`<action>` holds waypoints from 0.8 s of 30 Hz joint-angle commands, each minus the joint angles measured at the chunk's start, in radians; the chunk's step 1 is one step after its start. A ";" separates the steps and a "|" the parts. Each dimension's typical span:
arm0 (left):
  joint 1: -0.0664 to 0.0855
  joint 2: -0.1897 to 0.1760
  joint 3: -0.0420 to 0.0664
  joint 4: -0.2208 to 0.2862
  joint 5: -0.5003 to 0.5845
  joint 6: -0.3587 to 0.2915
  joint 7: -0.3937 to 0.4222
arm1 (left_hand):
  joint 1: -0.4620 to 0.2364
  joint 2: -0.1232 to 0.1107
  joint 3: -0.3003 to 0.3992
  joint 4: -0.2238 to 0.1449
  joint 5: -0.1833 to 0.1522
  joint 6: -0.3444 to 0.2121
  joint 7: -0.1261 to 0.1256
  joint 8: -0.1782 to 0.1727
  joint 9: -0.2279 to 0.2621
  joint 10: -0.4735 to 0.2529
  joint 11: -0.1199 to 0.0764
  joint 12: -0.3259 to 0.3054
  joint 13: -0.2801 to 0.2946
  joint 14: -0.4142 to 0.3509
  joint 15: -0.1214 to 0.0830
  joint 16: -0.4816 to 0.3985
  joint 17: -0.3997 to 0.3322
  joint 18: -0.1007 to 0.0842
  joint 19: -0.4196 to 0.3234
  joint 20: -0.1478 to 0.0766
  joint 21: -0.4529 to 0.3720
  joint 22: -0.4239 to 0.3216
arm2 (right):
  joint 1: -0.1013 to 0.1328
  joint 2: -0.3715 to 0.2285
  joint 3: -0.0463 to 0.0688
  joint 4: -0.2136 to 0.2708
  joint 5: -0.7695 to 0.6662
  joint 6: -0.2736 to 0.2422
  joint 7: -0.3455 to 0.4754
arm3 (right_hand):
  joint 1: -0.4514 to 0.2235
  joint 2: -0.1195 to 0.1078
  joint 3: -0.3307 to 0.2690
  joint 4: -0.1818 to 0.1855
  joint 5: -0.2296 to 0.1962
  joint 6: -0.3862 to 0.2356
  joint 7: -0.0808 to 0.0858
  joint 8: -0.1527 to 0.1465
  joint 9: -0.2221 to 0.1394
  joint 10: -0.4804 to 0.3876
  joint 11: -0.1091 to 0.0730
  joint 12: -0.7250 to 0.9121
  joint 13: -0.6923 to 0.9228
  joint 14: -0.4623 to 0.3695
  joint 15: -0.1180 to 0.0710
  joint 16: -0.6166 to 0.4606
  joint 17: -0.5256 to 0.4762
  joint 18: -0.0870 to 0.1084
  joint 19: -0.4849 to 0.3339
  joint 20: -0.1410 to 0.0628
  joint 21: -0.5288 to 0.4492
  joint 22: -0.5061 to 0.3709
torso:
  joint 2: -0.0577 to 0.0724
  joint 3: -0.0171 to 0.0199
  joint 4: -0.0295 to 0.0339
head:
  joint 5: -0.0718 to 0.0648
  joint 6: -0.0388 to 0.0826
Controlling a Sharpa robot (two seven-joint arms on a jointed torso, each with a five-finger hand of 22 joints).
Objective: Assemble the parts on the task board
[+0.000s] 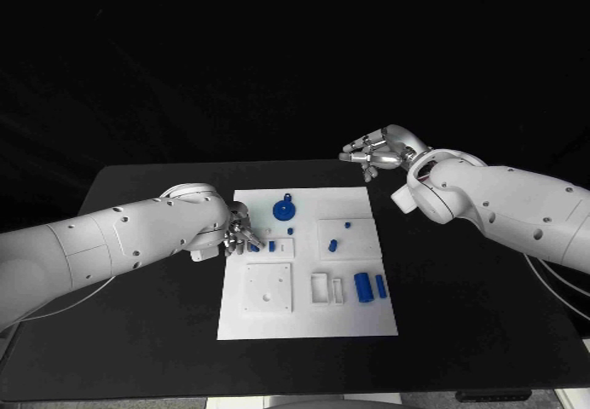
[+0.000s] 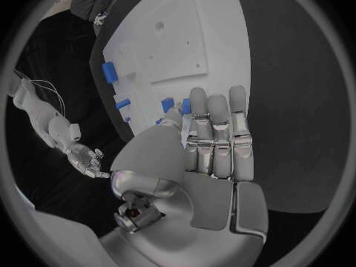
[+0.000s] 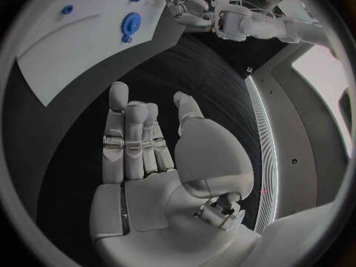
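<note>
Black table [image 1: 147, 341] against dark backdrop | white rectangular task board [image 1: 308, 324] mid-table, small blue parts [image 1: 363, 286] on it | left hand [image 1: 237, 234] at board's left edge, fingers closed on a small blue piece | right hand [image 1: 384, 150] beyond board's far right corner, apart from it, fingers loosely apart, holding nothing | parts under left fingers hard to make out

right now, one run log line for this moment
left hand: closed on a blue part, over task board left edge | right hand: open, raised beyond the board's far right corner | blue parts: on board, one held
</note>
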 commanded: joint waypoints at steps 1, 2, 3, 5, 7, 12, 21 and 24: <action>0.000 0.003 0.000 -0.002 -0.013 0.024 0.012 | 0.023 0.022 0.078 -0.082 0.007 0.008 -0.012 0.005 -0.001 -0.003 -0.006 0.005 0.002 0.005 -0.003 0.006 0.001 -0.015 -0.008 -0.001 0.006 0.021 | -0.001 0.000 0.000 0.001 -0.002 0.015 0.004 | -0.010 0.003 -0.001 0.004 0.002 -0.005 0.001 -0.003 -0.001 -0.003 0.004 0.002 0.001 -0.004 0.001 0.003 -0.001 -0.001 0.000 0.001 -0.007 0.000 | 0.000 0.0004 -0.0001 | -0.001 -0.002; 0.000 0.003 0.000 -0.003 -0.014 0.025 0.012 | 0.023 0.022 0.078 -0.082 0.007 0.008 -0.012 0.005 -0.001 -0.003 -0.006 0.005 0.002 0.005 -0.003 0.006 0.001 -0.015 -0.008 -0.001 0.006 0.021 | -0.001 0.000 0.000 0.001 -0.002 0.015 0.004 | -0.010 0.003 -0.001 0.004 0.002 -0.005 0.001 -0.003 -0.001 -0.003 0.004 0.002 0.001 -0.004 0.001 0.003 -0.001 -0.001 0.000 0.001 -0.007 0.000 | 0.000 0.0008 0.0000 | -0.001 -0.002; 0.000 0.004 0.000 -0.006 -0.015 0.026 0.012 | 0.023 0.022 0.078 -0.082 0.007 0.008 -0.012 0.005 -0.001 -0.003 -0.006 0.005 0.002 0.005 -0.003 0.006 0.001 -0.015 -0.008 -0.001 0.006 0.021 | -0.001 0.000 0.000 0.001 -0.002 0.015 0.004 | -0.010 0.003 -0.001 0.004 0.002 -0.005 0.001 -0.003 -0.001 -0.003 0.004 0.002 0.001 -0.004 0.001 0.003 -0.001 -0.001 0.000 0.001 -0.007 0.000 | 0.000 0.0005 0.0003 | -0.002 -0.002; 0.000 0.006 0.000 -0.011 -0.018 0.028 0.012 | 0.023 0.023 0.078 -0.083 0.007 0.007 -0.012 0.005 -0.002 -0.003 -0.006 0.005 0.002 0.005 -0.003 0.006 0.001 -0.015 -0.009 -0.001 0.007 0.021 | -0.001 0.000 0.000 0.001 -0.002 0.015 0.004 | -0.010 0.003 -0.001 0.004 0.002 -0.005 0.001 -0.003 -0.001 -0.003 0.004 0.002 0.001 -0.004 0.001 0.003 -0.001 -0.001 0.000 0.001 -0.007 0.000 | 0.000 0.0007 0.0005 | -0.002 -0.002; 0.000 0.007 0.000 -0.015 -0.021 0.029 0.012 | 0.023 0.023 0.077 -0.086 0.007 0.007 -0.012 0.004 -0.003 -0.003 -0.006 0.005 0.002 0.004 -0.003 0.006 0.001 -0.015 -0.010 -0.001 0.008 0.020 | -0.001 0.000 0.000 0.001 -0.002 0.016 0.004 | -0.010 0.003 -0.001 0.004 0.002 -0.005 0.001 -0.003 -0.001 -0.003 0.004 0.002 0.001 -0.004 0.001 0.003 -0.001 -0.001 0.000 0.001 -0.007 0.000 | 0.000 0.0006 0.0001 | -0.003 -0.002; 0.000 0.007 0.000 -0.021 -0.025 0.030 0.012 | 0.023 0.023 0.077 -0.086 0.007 0.007 -0.012 0.004 -0.003 -0.003 -0.006 0.005 0.002 0.004 -0.003 0.006 0.001 -0.015 -0.010 -0.001 0.008 0.020 | -0.001 0.000 0.000 0.001 -0.002 0.016 0.004 | -0.010 0.003 -0.002 0.005 0.002 -0.005 0.001 -0.003 -0.001 -0.002 0.004 0.002 0.001 -0.004 0.001 0.004 -0.001 -0.001 0.001 0.001 -0.006 -0.001 | 0.000 0.0002 0.0003 | -0.002 -0.002; 0.000 0.009 0.000 -0.027 -0.028 0.032 0.012 | 0.023 0.023 0.077 -0.086 0.007 0.007 -0.012 0.004 -0.003 -0.003 -0.006 0.005 0.002 0.004 -0.003 0.006 0.001 -0.015 -0.010 -0.001 0.008 0.020 | -0.001 0.002 0.000 0.000 -0.002 0.018 0.004 | -0.010 0.003 -0.002 0.005 0.002 -0.005 0.001 -0.003 -0.001 -0.002 0.004 0.002 0.001 -0.004 0.001 0.004 -0.001 -0.001 0.001 0.001 -0.006 -0.001 | 0.000 -0.0002 0.0010 | -0.003 -0.004; -0.001 0.011 -0.001 -0.027 -0.028 0.034 0.012 | 0.022 0.026 0.076 -0.090 0.007 0.007 -0.012 0.005 -0.004 -0.003 -0.006 0.006 0.002 0.005 -0.003 0.007 0.001 -0.015 -0.011 -0.001 0.011 0.020 | -0.001 0.003 0.000 0.000 -0.002 0.018 0.004 | -0.010 0.003 -0.002 0.005 0.002 -0.005 0.001 -0.003 -0.001 -0.002 0.004 0.002 0.001 -0.004 0.001 0.004 -0.001 -0.001 0.001 0.001 -0.006 -0.001 | 0.000 -0.0001 0.0007 | -0.003 -0.004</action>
